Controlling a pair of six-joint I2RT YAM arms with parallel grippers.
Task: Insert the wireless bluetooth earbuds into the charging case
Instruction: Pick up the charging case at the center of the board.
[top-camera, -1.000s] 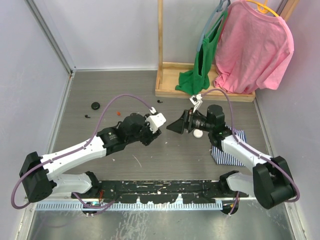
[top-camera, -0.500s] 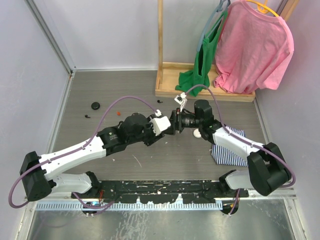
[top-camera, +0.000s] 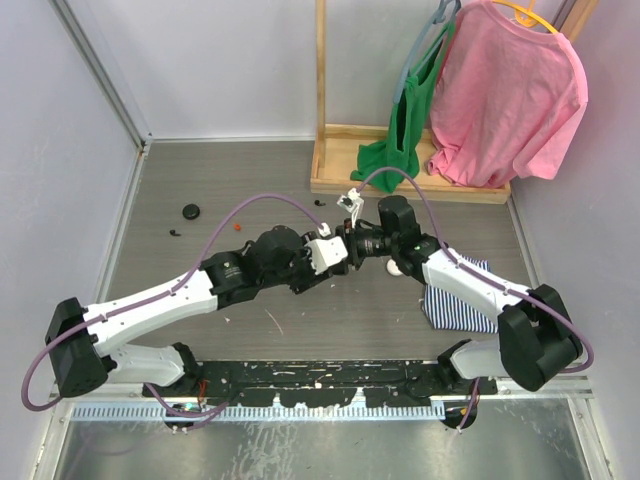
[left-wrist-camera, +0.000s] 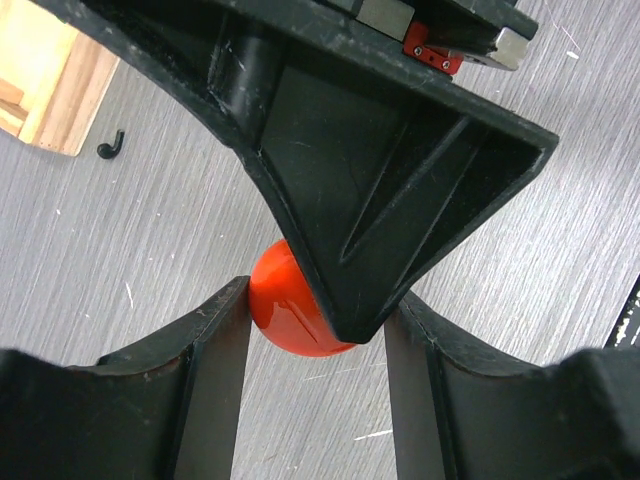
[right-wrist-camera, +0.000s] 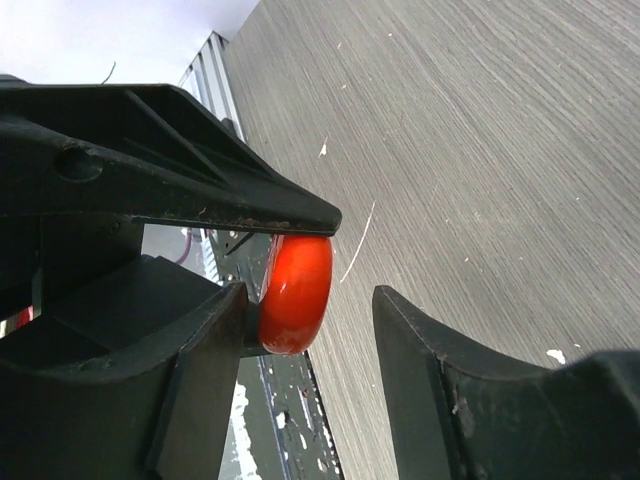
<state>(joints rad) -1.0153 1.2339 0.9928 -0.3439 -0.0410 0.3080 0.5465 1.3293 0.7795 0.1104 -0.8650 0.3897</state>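
A red round charging case (left-wrist-camera: 285, 315) hangs above the table, and my left gripper (left-wrist-camera: 318, 300) is shut on it. Edge-on in the right wrist view, the case (right-wrist-camera: 297, 290) sits between the jaws of my right gripper (right-wrist-camera: 310, 295), against one finger, with a gap to the other. Seen from above, the two grippers meet nose to nose, left gripper (top-camera: 338, 253) and right gripper (top-camera: 352, 246), and they hide the case. Tiny earbuds lie on the table: a red one (top-camera: 237, 226), a black one (top-camera: 176, 234) and another black one (top-camera: 318, 203), also in the left wrist view (left-wrist-camera: 112, 148).
A black round case (top-camera: 190, 211) lies at the far left. A white round case (top-camera: 397, 267) lies beside the right arm, by a striped cloth (top-camera: 455, 302). Behind stands a wooden rack base (top-camera: 345, 180) with a green garment (top-camera: 395, 150) and a pink shirt (top-camera: 505, 95).
My right gripper has swung left to meet the left gripper, and its jaws have narrowed around the red case. The left gripper has shifted slightly right, still holding the case.
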